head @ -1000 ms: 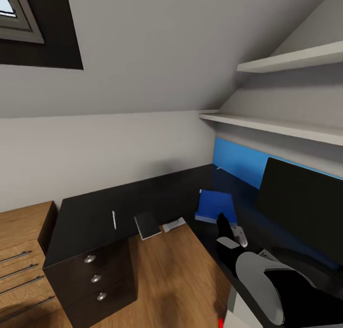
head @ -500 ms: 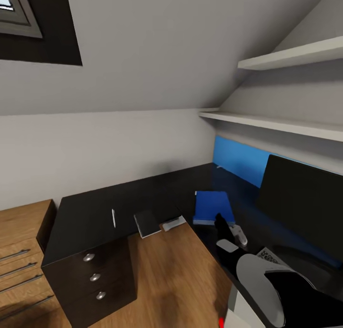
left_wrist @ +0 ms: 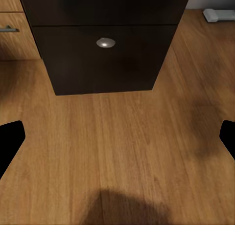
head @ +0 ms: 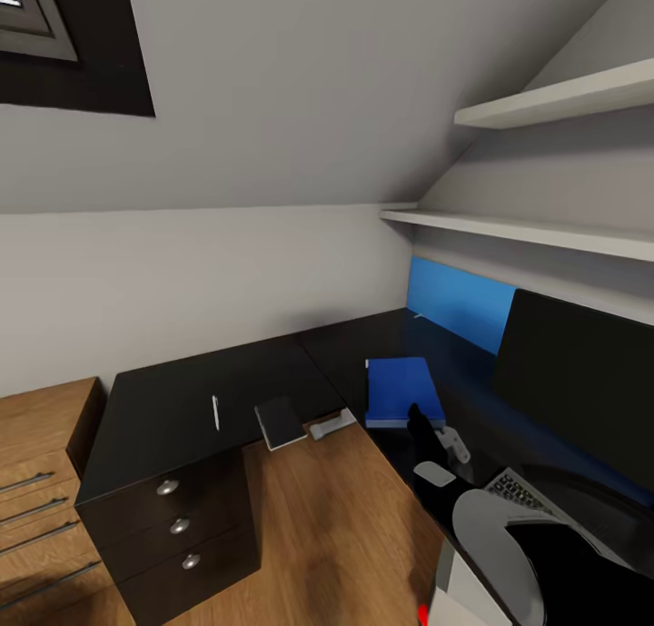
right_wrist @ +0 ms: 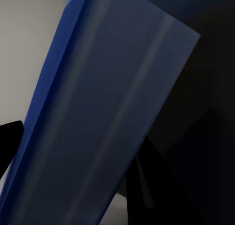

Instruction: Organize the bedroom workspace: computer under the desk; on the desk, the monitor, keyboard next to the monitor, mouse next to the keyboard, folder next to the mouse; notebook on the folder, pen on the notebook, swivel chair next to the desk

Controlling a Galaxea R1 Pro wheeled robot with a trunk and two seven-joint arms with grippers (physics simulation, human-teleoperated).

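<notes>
The bright blue folder (head: 402,390) lies about flat on the glossy black desk (head: 173,403), left of the monitor (head: 581,381). My right gripper (head: 434,433) is at the folder's near edge and looks shut on it. In the right wrist view the folder (right_wrist: 103,112) runs close between the fingers. The dark notebook (head: 280,423) sits at the desk's inner edge, and the pale pen (head: 216,412) lies to its left. Part of the keyboard (head: 520,493) shows by my right arm. My left gripper (left_wrist: 117,139) hangs open over the wooden floor, facing the drawer unit (left_wrist: 103,54).
A black three-drawer unit (head: 177,526) stands under the desk's left end, with a light wooden chest (head: 41,481) beside it. A small white object (head: 331,423) lies on the floor by the desk's inner corner. Two wall shelves (head: 545,235) and a blue wall panel (head: 459,303) hang over the desk.
The folder has come down from a tilt to lie flatter on the desk, the right gripper with it. The view has shifted a little, bringing the keyboard into sight.
</notes>
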